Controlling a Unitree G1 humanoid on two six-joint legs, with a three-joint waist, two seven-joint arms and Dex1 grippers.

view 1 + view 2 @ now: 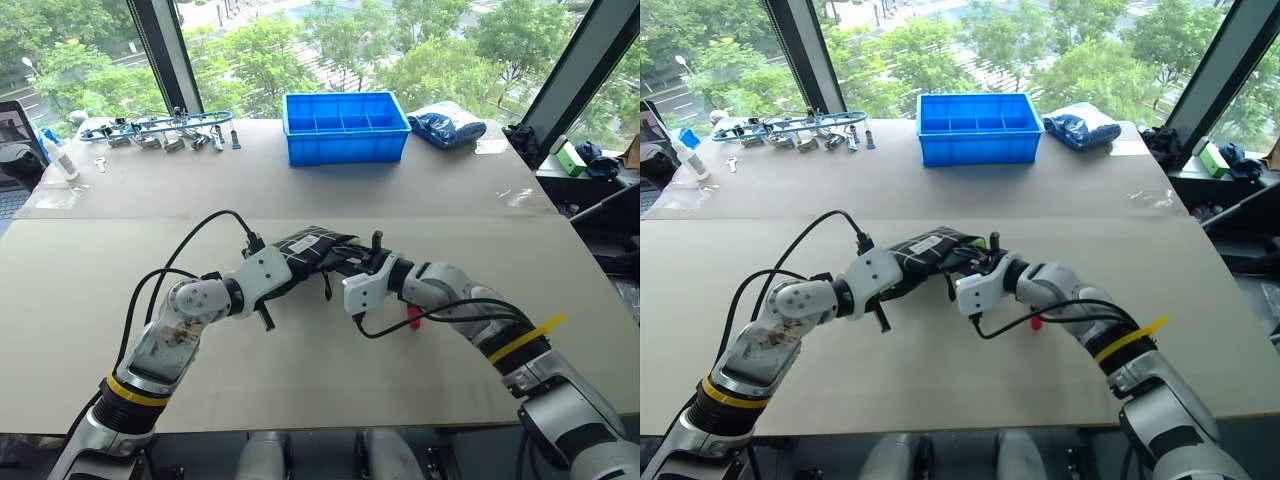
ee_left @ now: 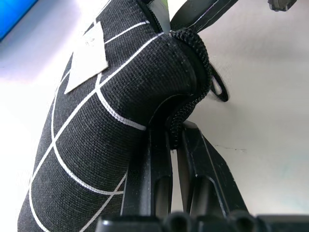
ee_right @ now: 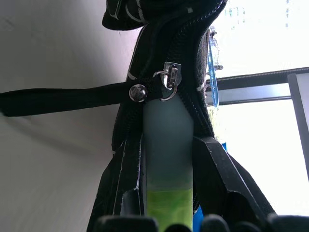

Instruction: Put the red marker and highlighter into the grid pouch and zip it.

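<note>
Your left gripper (image 2: 174,159) pinched the grid pouch (image 2: 111,121) edge; your right gripper (image 3: 169,193) clamped the highlighter (image 3: 168,145) at its mouth.

I see a pale worktop (image 1: 300,380) in daylight, with tall windows (image 1: 330,40) behind showing green trees. A blue bin (image 1: 345,127) and a rack of clamps (image 1: 160,128) sit at its far edge.
</note>
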